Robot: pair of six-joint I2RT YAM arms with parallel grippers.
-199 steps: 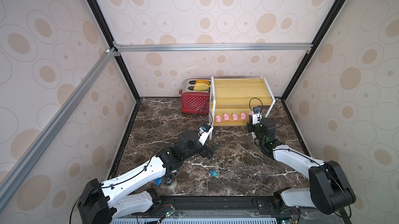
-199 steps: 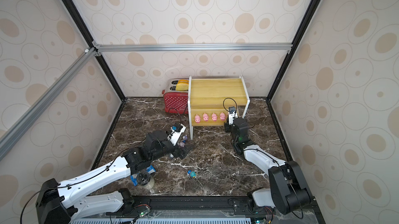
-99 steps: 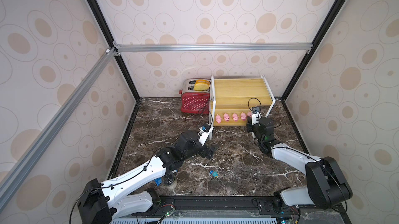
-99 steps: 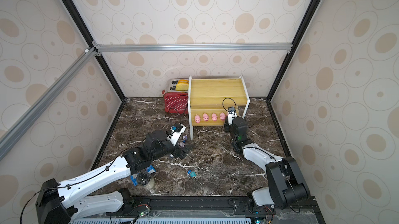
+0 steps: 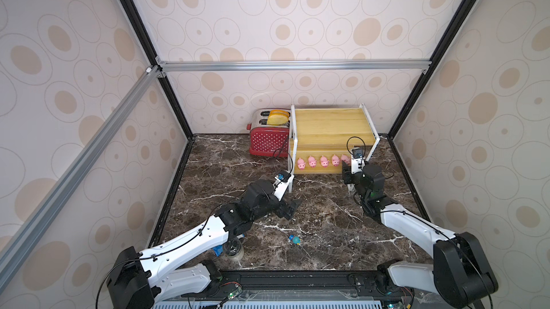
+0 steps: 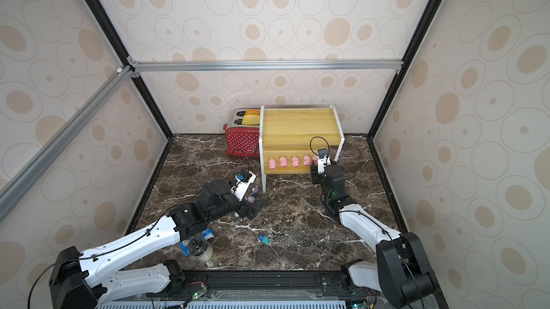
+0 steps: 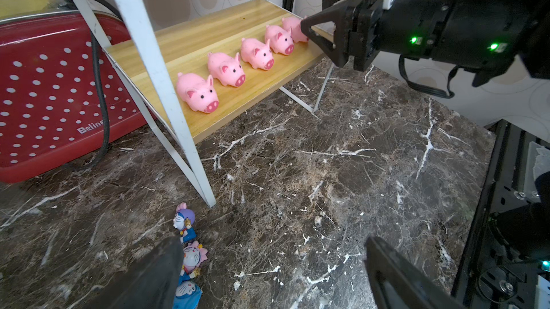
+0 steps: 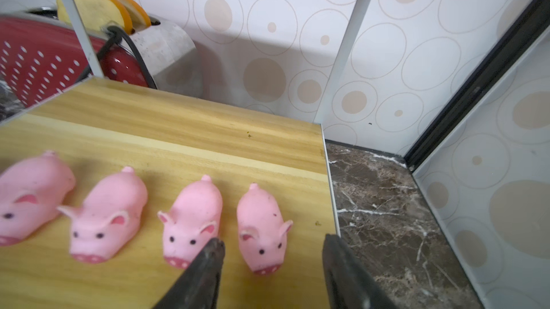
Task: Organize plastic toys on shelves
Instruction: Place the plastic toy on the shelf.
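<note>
Nearest the base, a small clear jar with a dark lid (image 6: 200,249) stood on the dark veined marble tabletop (image 5: 327,233) beside a crumpled blue wrapper (image 6: 207,234). What the jar held could not be told. One blue big-headed cartoon figurine (image 5: 294,239) sat alone a little farther out. Beyond it the left gripper (image 7: 272,239) hung with jaws spread wide and empty, one finger close over a cluster of three more small figurines (image 7: 193,258) by the white metal rack leg (image 7: 166,99), probably lined up to pick one. Farther on, the right gripper (image 8: 272,240) had its jaws parted around the last glossy pink pig (image 8: 262,227) without pinching it, which looked like a release at the row's end. The lower yellow wooden board (image 7: 208,36) carried all five pigs, snouts forward, and the upper board (image 5: 330,124) was bare. Behind, the red polka-dot toaster (image 5: 268,143) held yellow slices (image 5: 278,117) in its slots.
</note>
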